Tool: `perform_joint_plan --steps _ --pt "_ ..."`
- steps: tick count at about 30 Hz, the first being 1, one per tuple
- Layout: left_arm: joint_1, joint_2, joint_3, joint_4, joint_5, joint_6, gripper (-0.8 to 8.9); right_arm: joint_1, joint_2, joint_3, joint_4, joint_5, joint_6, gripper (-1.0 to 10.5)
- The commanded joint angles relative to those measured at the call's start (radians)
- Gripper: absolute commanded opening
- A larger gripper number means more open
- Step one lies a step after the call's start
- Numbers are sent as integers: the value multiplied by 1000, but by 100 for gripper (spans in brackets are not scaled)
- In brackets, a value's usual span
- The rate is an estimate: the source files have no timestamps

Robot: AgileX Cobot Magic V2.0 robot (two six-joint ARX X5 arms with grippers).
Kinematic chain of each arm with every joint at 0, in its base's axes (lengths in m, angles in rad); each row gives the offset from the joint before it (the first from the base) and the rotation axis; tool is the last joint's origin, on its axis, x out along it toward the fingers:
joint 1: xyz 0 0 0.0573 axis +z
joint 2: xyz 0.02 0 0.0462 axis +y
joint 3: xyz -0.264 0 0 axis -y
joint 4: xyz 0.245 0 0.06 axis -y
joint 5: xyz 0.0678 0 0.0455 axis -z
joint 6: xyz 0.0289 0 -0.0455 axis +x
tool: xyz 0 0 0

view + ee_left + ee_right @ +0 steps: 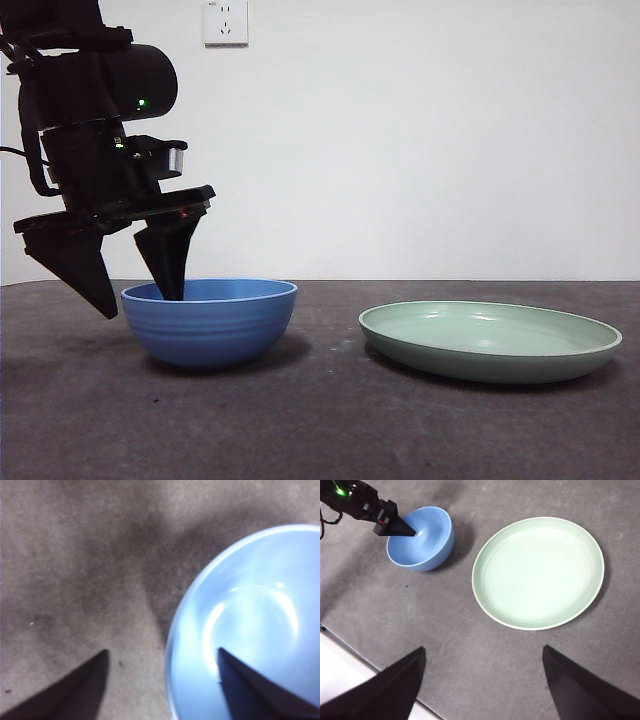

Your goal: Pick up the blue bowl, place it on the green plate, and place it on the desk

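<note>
At the bowl's rim, 9 o'clock side in the front view, the left gripper straddles the wall of the blue bowl: one jaw dips inside, the other hangs outside, jaws apart, not clamped yet. Left wrist view agrees, with the rim running between the two jaws. Bowl sits flat on the desk, not lifted. Green plate lies at 3 o'clock from the bowl, apart from it, nothing in it.

Right gripper hangs high over the desk, jaws wide apart, holding nothing; it waits.

Progress as I read it: grasp lined up, nothing done yet. Left to do: close on the rim, lift, carry over to the plate, set down, then return the bowl to the desk.
</note>
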Motion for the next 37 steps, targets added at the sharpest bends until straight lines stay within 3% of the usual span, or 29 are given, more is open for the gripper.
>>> perform_joint_plan --steps 1,8,22,26,37 --pt "-8 16 23 8 -4 -2 228 3 5 19 10 0 -3 375" --pt "-7 14 23 8 -4 -3 14 3 5 19 13 0 -3 375" --pt "-29 -76 89 -12 7 -26 15 3 5 19 13 8 -3 375" --pt "-72 -111 129 -30 57 -46 15 3 5 19 13 8 -3 375" --pt "-247 -63 248 39 58 -102 15 3 5 19 13 7 8 375"
